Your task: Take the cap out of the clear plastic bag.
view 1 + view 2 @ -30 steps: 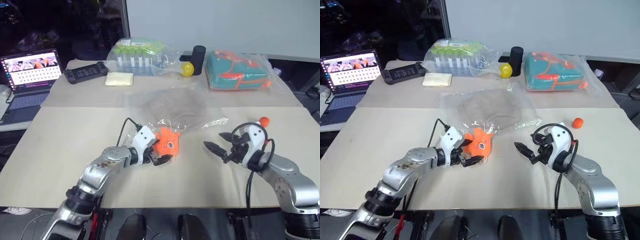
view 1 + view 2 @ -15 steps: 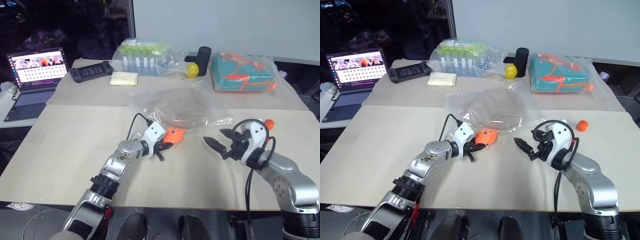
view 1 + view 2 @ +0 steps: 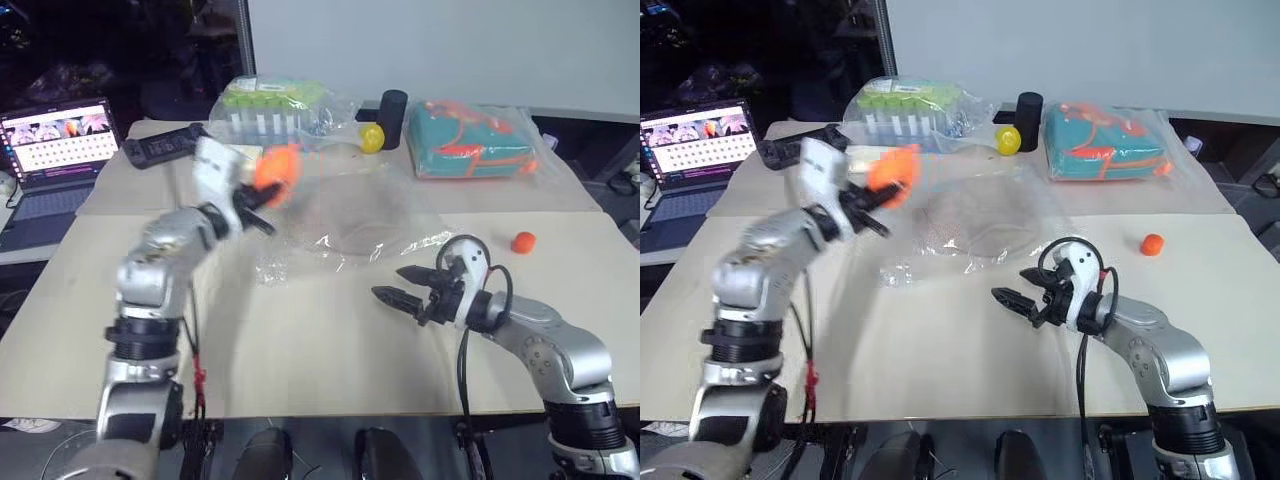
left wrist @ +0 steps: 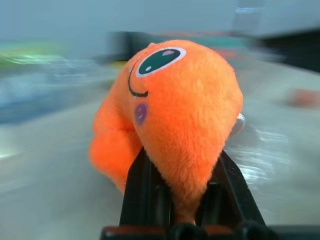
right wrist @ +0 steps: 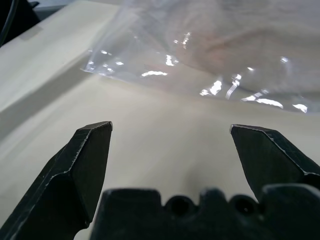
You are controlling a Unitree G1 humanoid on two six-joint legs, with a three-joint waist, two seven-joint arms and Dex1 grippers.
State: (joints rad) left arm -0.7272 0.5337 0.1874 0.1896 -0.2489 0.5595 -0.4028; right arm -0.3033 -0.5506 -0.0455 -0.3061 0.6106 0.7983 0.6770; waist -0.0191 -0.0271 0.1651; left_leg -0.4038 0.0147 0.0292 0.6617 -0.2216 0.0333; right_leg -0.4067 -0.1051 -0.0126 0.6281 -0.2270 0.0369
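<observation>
The clear plastic bag [image 3: 420, 228] lies crinkled in the middle of the table, and the beige cap [image 3: 975, 212] shows through it, inside. My left gripper [image 3: 258, 203] is raised above the table to the left of the bag, shut on an orange plush toy [image 4: 170, 115] with a cartoon eye. In the left wrist view the plush bulges out between the two black fingers [image 4: 140, 190]. My right gripper [image 3: 390, 283] hovers low over the table just in front of the bag's near edge, open with nothing between its fingertips [image 5: 90, 150].
At the back stand a clear bag of green-topped tubes [image 3: 275, 105], a yellow ball [image 3: 372, 137], a black cylinder [image 3: 394, 105] and a bagged teal-and-orange item [image 3: 475, 140]. A small orange-red bottle cap [image 3: 522, 242] lies right of the bag. A laptop [image 3: 60, 135] and black device [image 3: 165, 145] are far left.
My left gripper has shut on the orange plush toy and swung it up and to the left, away from the bag. My right gripper has shifted a little left, staying open.
</observation>
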